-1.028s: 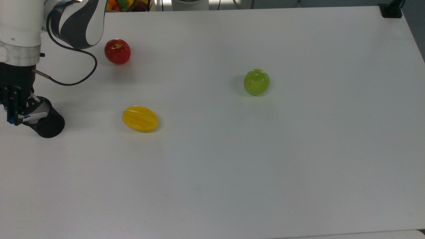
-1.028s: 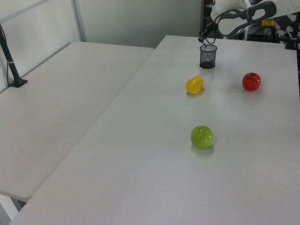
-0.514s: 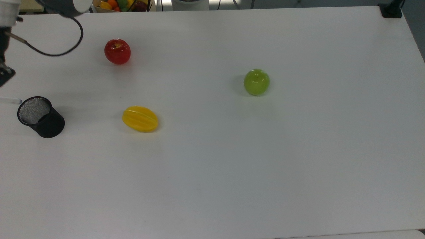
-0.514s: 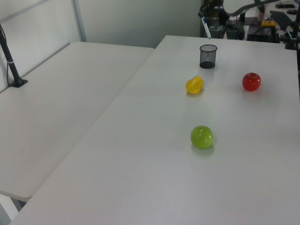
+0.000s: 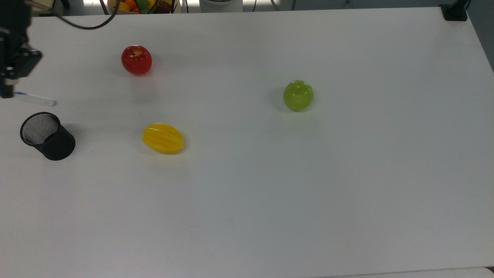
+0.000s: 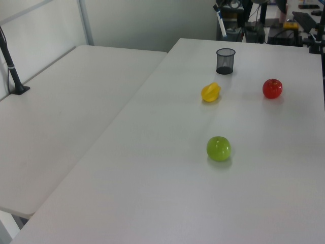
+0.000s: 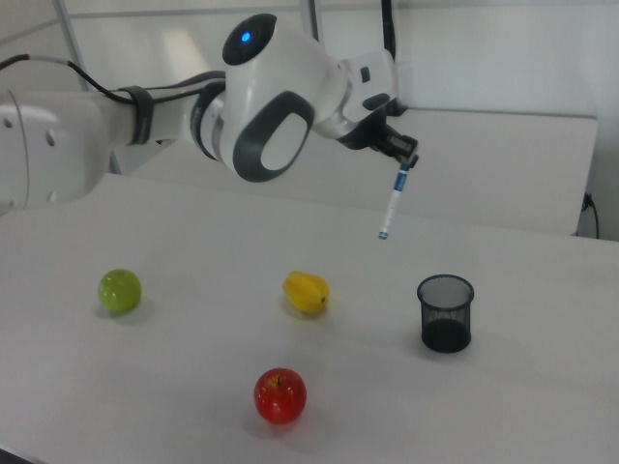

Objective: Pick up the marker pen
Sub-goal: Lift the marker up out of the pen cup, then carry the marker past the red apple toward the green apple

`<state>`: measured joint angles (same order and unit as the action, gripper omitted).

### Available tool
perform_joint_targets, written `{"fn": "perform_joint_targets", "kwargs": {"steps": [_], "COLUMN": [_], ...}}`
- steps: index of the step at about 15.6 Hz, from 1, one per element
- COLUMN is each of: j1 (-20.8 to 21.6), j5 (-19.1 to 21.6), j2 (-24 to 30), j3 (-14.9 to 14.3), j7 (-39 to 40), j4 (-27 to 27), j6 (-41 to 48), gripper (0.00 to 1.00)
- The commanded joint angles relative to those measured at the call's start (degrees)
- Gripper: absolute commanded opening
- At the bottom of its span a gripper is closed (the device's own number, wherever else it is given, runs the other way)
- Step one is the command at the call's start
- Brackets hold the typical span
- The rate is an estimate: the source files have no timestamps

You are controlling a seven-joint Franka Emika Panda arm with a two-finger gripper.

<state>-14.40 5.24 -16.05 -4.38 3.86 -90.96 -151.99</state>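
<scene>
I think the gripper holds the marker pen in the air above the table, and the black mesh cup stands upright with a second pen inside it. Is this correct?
Not fully. The gripper does hold the marker pen in the air above the table, and the black mesh cup stands upright, but there is no second pen inside it. The top view looks into the cup and shows bare mesh.

Bulbous white arm point(image 7: 280, 106), grey panels, blue light, black cable point(image 5: 83, 23).
</scene>
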Motion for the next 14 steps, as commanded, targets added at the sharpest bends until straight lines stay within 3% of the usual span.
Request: {"fn": "perform_joint_targets", "kwargs": {"steps": [1,8,14], "j1": [5.2,14.2,19.9], "j5": [2.8,2.9,2.2], "j2": [9.2,11.3,10.9], "j3": [-1.3,-4.0,-4.1], "j7": [-0.1,0.5,0.8], "j4": [-5.2,-6.2,-12.0], "j6": [15.2,35.3,36.0], "gripper": [0.0,0.0,0.0]}}
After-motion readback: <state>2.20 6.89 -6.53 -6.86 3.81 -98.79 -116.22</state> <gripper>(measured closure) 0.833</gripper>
